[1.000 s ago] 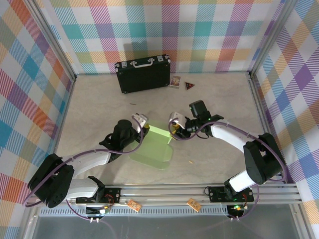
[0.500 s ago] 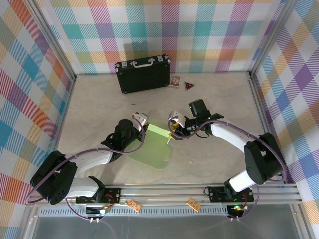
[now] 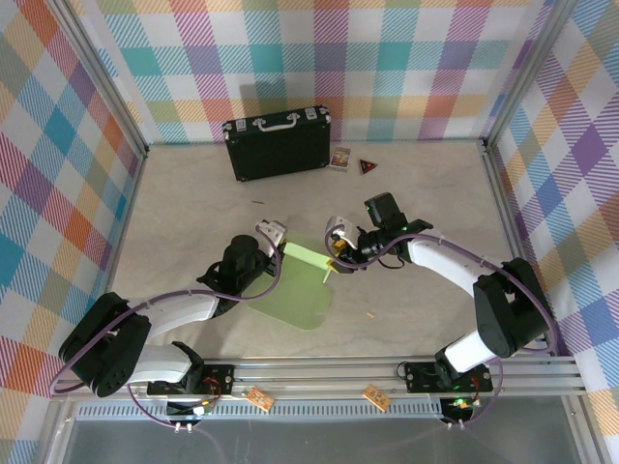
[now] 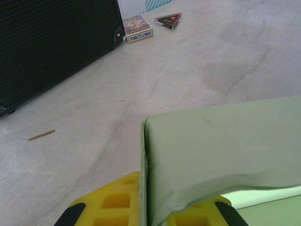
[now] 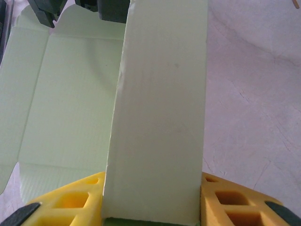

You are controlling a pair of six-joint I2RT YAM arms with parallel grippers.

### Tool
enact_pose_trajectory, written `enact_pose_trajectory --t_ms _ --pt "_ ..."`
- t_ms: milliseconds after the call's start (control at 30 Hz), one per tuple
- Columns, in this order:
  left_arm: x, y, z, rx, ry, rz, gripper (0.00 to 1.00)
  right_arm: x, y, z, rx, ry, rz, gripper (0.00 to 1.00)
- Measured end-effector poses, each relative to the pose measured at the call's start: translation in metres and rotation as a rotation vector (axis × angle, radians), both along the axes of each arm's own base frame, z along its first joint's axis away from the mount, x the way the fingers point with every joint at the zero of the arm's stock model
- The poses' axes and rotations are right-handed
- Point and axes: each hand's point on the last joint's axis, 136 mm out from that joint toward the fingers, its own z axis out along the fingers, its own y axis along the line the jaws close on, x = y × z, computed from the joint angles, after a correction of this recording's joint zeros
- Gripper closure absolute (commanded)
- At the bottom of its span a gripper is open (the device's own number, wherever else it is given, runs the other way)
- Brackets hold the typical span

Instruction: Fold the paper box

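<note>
Left gripper [image 4: 146, 207] pinched tight on one end of a raised panel of the paper box [image 3: 300, 290], card sandwiched between its yellow pads [image 4: 115, 202]. Right gripper [image 3: 334, 253] part-open but clamped across the width of that same upright panel, one pad on each side. Box sits on the table [image 3: 426, 193] well clear of the black case [image 3: 279, 143], on the case's near side, main sheet flat, raised panel along the edge facing the case
</note>
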Motion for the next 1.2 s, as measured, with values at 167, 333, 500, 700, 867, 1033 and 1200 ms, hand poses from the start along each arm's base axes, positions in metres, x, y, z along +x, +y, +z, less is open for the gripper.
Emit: enact_pose_trajectory --t_ms 167,333,500,700,867,1033,1200 --pt "0.0017 0.0005 0.0016 -0.012 0.005 0.014 1.0 0.0013 0.0007 0.0026 0.001 -0.002 -0.001 0.61" --pt "0.0018 0.0006 0.0016 -0.016 0.008 0.017 1.0 0.0012 0.0006 0.0028 0.0 0.002 -0.002 0.61" --pt "0.0018 0.0011 0.001 -0.02 0.012 0.022 1.0 0.0024 0.001 0.0047 -0.002 0.0 -0.004 0.6" --pt "0.0002 0.0014 -0.003 -0.029 0.039 0.027 1.0 0.002 0.0009 0.0044 -0.004 0.005 -0.005 0.61" --pt "0.0014 0.0007 -0.0025 -0.028 0.07 0.036 1.0 0.0011 0.0011 0.0043 -0.005 0.016 -0.009 0.6" --pt "-0.0009 0.0017 -0.0009 -0.032 0.08 0.038 0.93 0.0012 0.0014 0.0058 -0.005 0.018 -0.009 0.6" --pt "-0.0021 0.0025 -0.002 -0.046 0.098 0.047 0.79 0.0008 0.0017 0.0061 -0.006 0.018 -0.007 0.6"
